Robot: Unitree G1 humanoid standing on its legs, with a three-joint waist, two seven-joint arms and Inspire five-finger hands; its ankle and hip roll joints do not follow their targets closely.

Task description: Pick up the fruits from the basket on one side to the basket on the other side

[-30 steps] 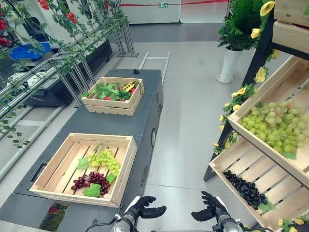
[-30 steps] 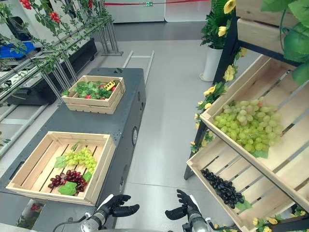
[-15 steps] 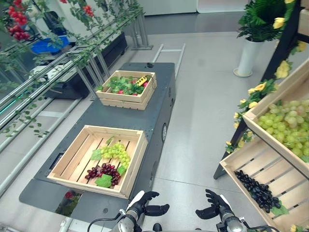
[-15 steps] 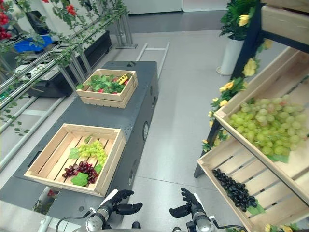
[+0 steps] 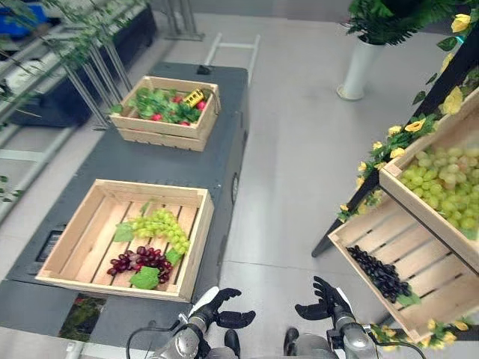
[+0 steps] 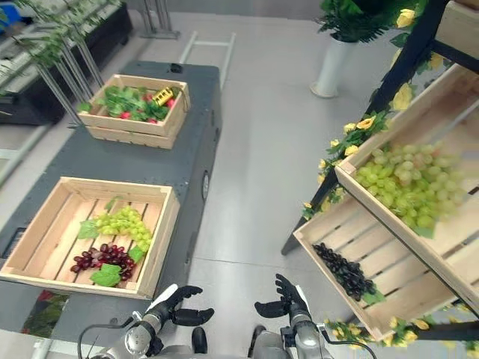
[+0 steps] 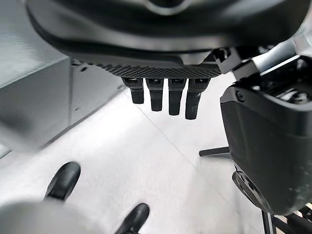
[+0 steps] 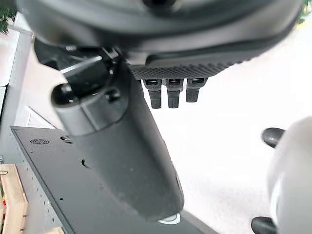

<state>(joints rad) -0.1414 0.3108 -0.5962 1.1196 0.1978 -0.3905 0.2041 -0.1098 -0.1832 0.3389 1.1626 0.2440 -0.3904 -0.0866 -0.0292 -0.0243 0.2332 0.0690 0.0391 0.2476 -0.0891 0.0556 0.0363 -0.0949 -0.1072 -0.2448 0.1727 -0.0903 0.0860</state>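
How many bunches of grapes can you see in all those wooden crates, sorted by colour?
Green grapes: 2, one in the near crate on the dark table, one in the upper shelf crate.
Purple grapes: 1, in the near crate.
Black grapes: 1, in the lower shelf crate.
Total: 4 bunches.

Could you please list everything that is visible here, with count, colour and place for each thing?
near crate: one, pale wood, on the dark platform at the robot's left
green grapes: one bunch, in the near crate
purple grapes: one bunch, dark red, in the near crate beside the green grapes
far crate: one, pale wood, farther along the platform, holding green leaves and red fruit
shelf grapes: one heap, green, upper shelf crate at right
black grapes: one bunch, lower shelf crate
planter: one, white
left hand: open, holding nothing
right hand: open, holding nothing
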